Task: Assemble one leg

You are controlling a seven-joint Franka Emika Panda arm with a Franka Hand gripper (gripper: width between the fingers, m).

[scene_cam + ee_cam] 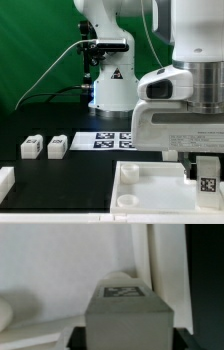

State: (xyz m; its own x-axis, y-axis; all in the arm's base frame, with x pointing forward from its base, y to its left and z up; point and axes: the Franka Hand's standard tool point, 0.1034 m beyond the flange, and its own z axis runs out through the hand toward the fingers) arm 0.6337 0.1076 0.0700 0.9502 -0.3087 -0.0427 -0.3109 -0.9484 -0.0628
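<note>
**White parts on a black desk, green behind**

The leg (206,176) is showing white with a black-and-white square tag, greyer in the wrist view (128,314). The tray-like panel (150,192) is appearing white. The marker board (108,140) is displaying black tags on white. Two spare legs (44,147) are looking white.

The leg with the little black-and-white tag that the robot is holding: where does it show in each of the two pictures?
Exterior view: the leg stands at the lower edge of the exterior view's right, under the robot's hand, on the tray.
Wrist view: the leg fills the lower middle, tag facing the camera, between the dark fingers.
Shared landmark: the white tray, lying behind the leg in both views.
</note>
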